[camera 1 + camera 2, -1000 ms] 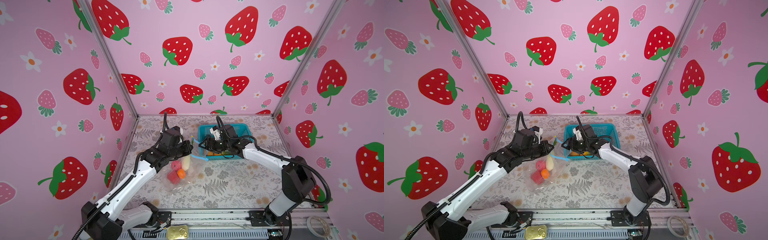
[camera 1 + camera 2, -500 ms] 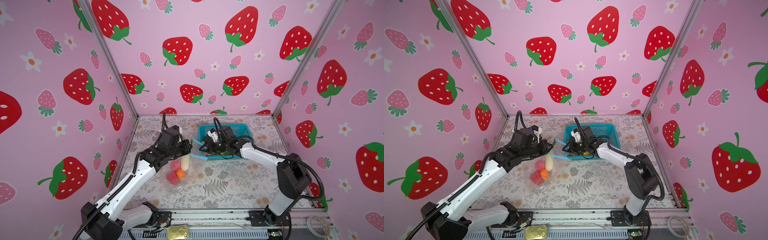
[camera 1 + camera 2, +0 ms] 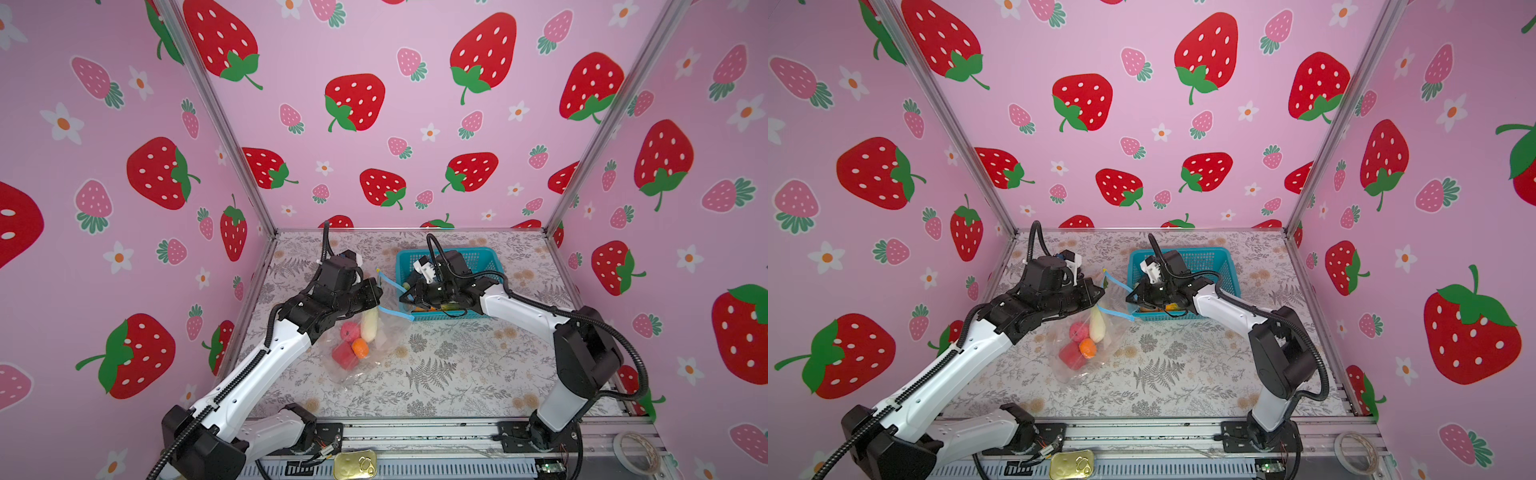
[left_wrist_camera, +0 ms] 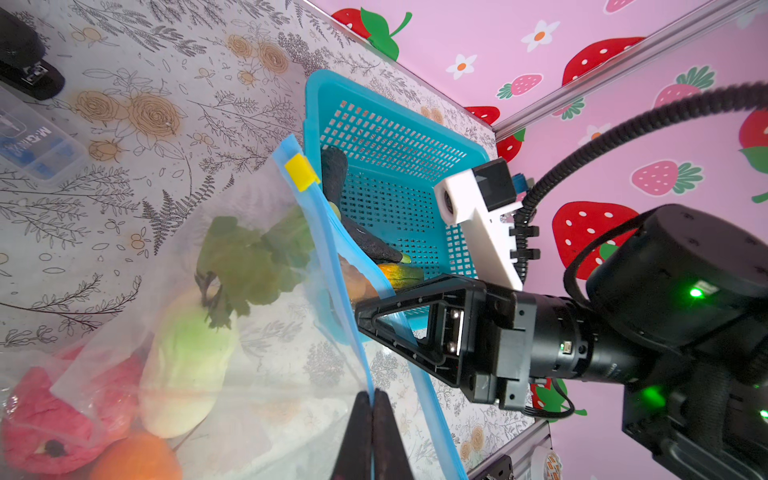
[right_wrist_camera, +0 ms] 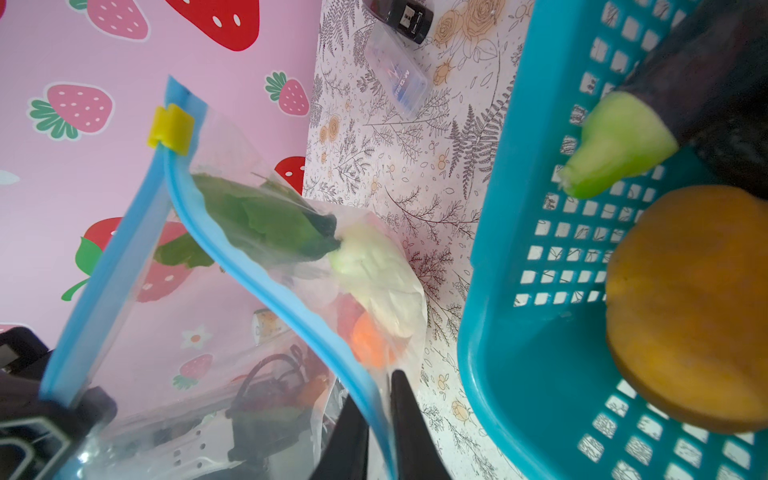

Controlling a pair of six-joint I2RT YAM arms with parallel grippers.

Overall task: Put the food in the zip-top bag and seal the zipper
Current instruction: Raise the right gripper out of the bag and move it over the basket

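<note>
Zipper [image 4: 334, 266] sits inside left tool [image 4: 372, 395] and right tool [image 5: 376, 392].

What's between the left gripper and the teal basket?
The zipper, its two blue strips parted, with the right gripper astride the strip nearer the basket. Seen in both top views; clearest in the left wrist view.

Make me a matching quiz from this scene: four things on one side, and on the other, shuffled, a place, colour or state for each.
Column one:
1. radish
2. eggplant
3. slider
4. left gripper

Column two:
A. yellow
B. in the basket
C. shut on the zipper strip
D. inside the bag

Pairs: 1-D, 2-B, 3-A, 4-C.
</note>
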